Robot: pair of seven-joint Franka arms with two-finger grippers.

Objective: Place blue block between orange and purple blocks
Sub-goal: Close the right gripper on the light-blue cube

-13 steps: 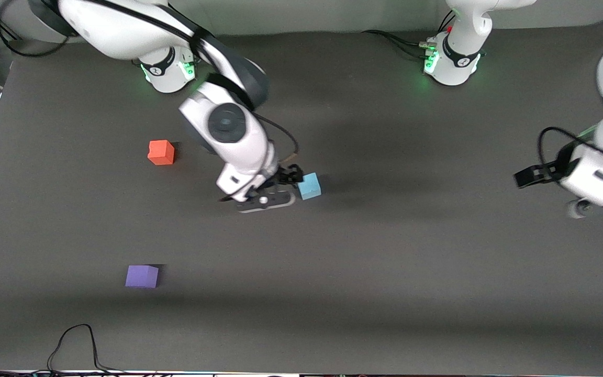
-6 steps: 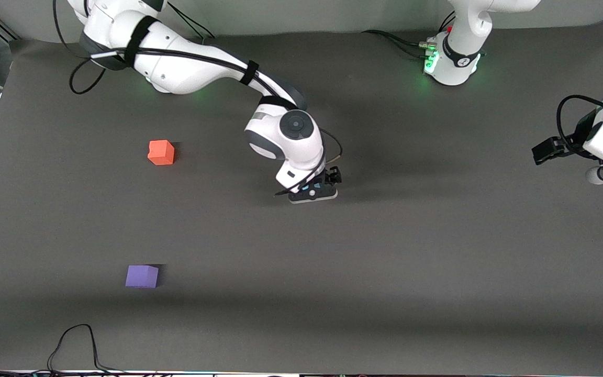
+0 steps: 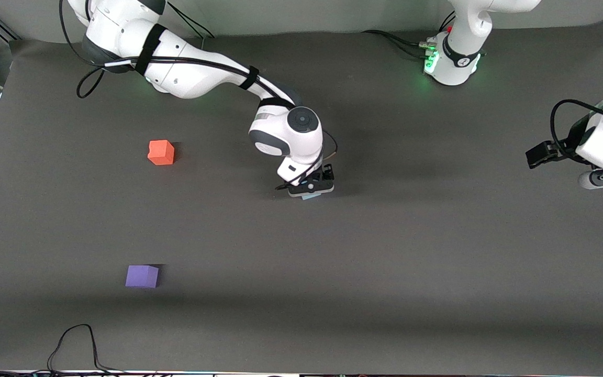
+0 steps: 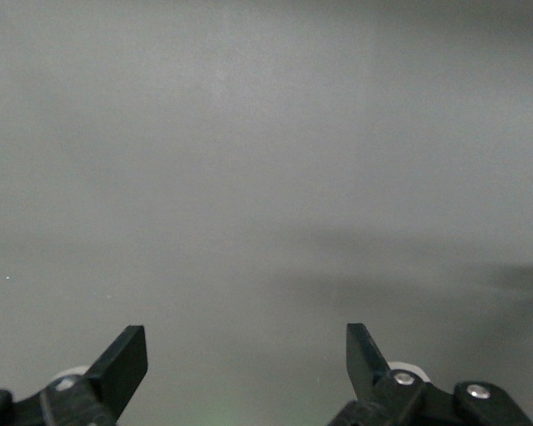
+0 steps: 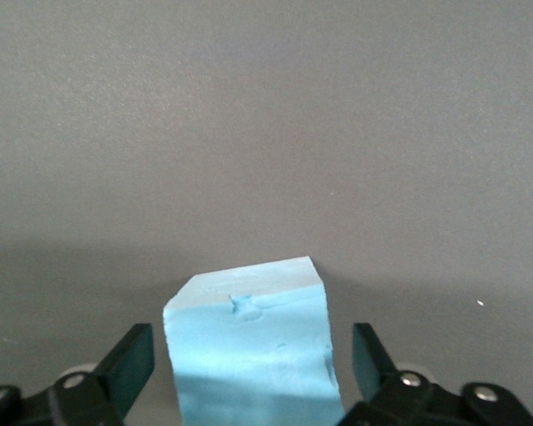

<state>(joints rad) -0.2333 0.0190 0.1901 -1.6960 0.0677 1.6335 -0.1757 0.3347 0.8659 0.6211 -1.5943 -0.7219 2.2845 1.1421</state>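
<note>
Dark grey bench (image 3: 437,262) carries three cubes. Since a second ago the right hand (image 3: 312,189) has moved from beside the blue block (image 5: 249,346) to down over it mid-bench, fingers spread either side with gaps showing — a grasp looks imminent. Orange block (image 3: 161,152) and purple block (image 3: 142,276) sit well apart toward the right arm's end. Left hand (image 4: 247,368) waits, spread, at its own end.

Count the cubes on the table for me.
3. The orange block sits toward the right arm's end; the purple block nearer the front camera; the blue block mid-table between the right gripper's jaws.
</note>
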